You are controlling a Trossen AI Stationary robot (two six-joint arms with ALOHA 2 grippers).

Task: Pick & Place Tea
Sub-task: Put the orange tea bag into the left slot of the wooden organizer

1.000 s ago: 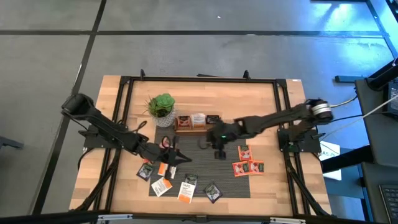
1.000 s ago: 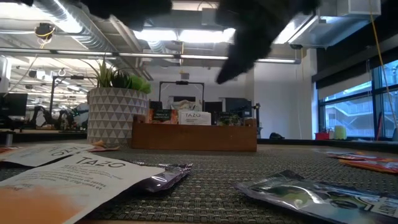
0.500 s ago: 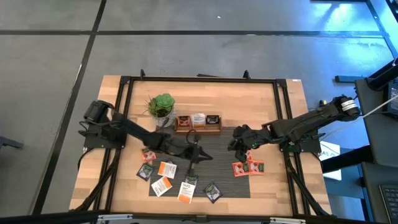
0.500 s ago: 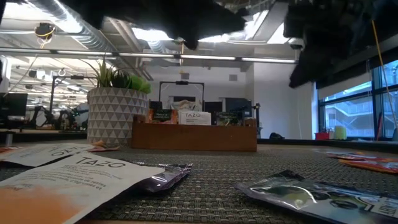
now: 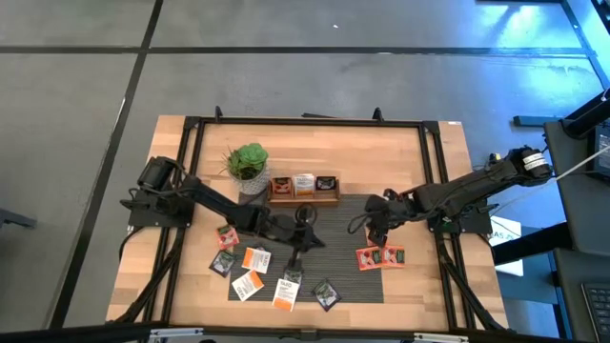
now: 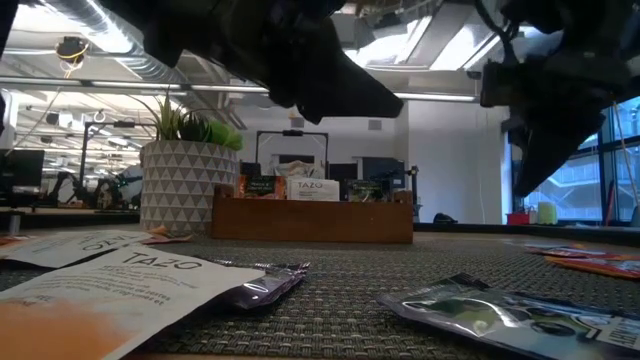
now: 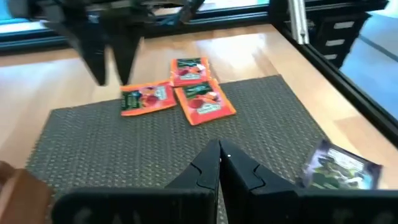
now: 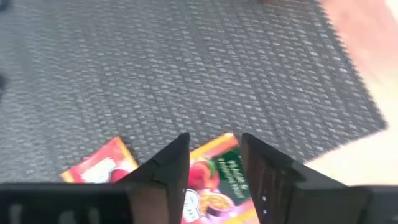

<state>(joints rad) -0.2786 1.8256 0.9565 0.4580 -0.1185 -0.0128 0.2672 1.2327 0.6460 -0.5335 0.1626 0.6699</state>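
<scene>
Right hand [image 8: 213, 163], fingers parted, empty, poised over orange-red sachets [image 8: 214, 180] at lower centre of frame, likely lining up pick. Left hand [image 7: 219, 163] shut, empty, above mat [image 5: 335, 211], frame centre. Other tea scattered lower left on mat.

Left gripper [image 7: 219, 163] pinched closed — right gripper [image 8: 214, 162] parted.

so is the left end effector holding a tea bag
No, the left end effector is shut with nothing between its fingers, above the bare mat.
</scene>
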